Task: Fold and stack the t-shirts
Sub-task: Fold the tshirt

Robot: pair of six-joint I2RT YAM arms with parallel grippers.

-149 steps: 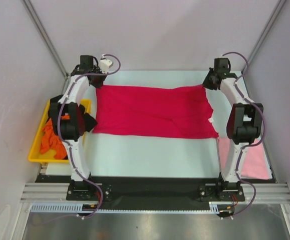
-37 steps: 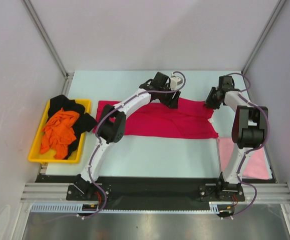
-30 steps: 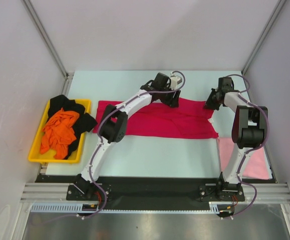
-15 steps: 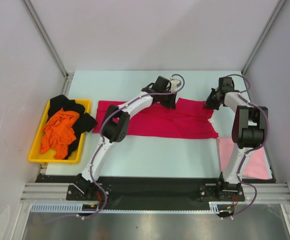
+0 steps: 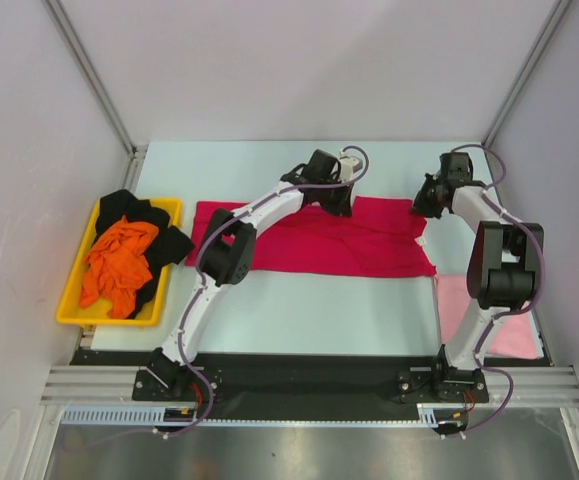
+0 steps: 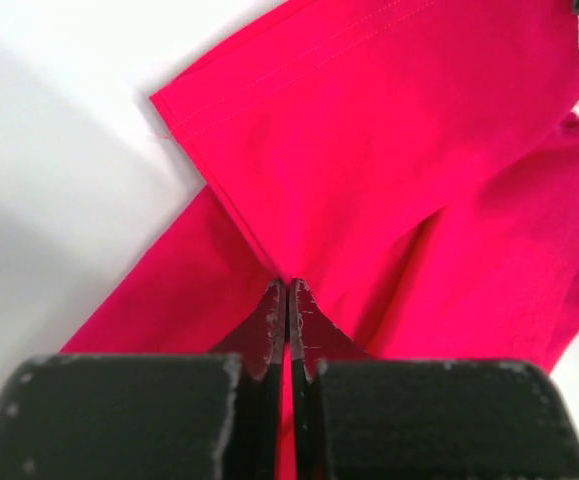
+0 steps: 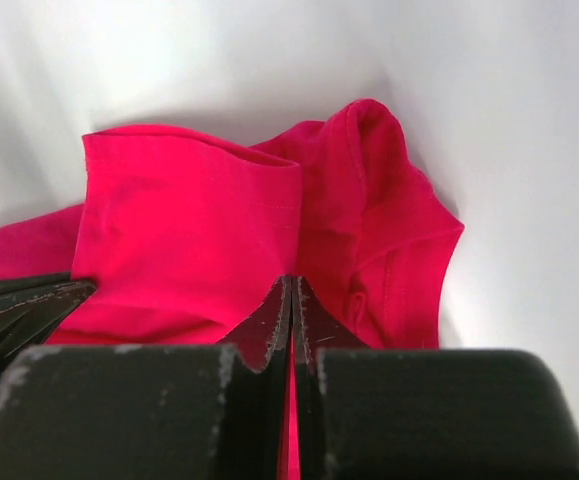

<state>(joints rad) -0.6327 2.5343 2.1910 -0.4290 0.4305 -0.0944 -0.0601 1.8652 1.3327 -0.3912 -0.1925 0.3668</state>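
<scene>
The crimson red t-shirt (image 5: 299, 245) lies as a wide band across the middle of the table. My left gripper (image 5: 339, 207) is on its far edge near the middle. In the left wrist view it (image 6: 289, 287) is shut, with red cloth (image 6: 369, 150) pinched between the tips beside a hemmed corner. My right gripper (image 5: 421, 208) is at the shirt's far right corner. In the right wrist view it (image 7: 291, 282) is shut on a fold of red cloth (image 7: 189, 230) next to a bunched sleeve. The orange t-shirt (image 5: 117, 262) lies on the black t-shirt (image 5: 129, 208). The pale pink t-shirt (image 5: 504, 320) lies flat at the near right.
A yellow tray (image 5: 69, 312) at the left edge holds the orange and black shirts. The pale table (image 5: 299, 310) is walled by panels at the back and sides. Both arm bases stand at the near edge.
Both grippers have closed on the red shirt's far edge within the last second, arms nearly still. Five seconds ago they stood at the far corners with the shirt spread wider.
</scene>
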